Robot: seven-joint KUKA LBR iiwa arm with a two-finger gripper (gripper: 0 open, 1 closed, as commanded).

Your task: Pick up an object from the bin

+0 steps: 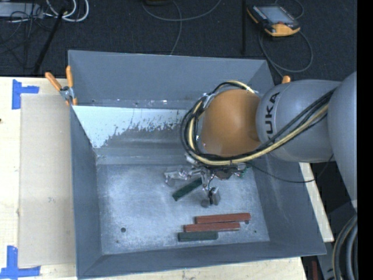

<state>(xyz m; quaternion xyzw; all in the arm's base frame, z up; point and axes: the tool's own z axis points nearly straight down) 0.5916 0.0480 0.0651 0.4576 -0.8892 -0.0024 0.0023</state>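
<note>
Orange wrist cover sits highest, over the bin's middle right. Beneath it the gripper is low at the floor. Open or closed: cannot tell, and nothing is seen held. A dark green bar lies tilted just left of the gripper; contact unclear. Red-brown bars and a second green bar lie apart, nearer the front wall. Judged step: grasp attempt. The next move calls for closing squarely across the tilted bar, then lifting.

Gripper: top hidden beneath the orange cover.
Bin: far right floor covered by the arm.
Silvery piece: kind too small to tell.
</note>
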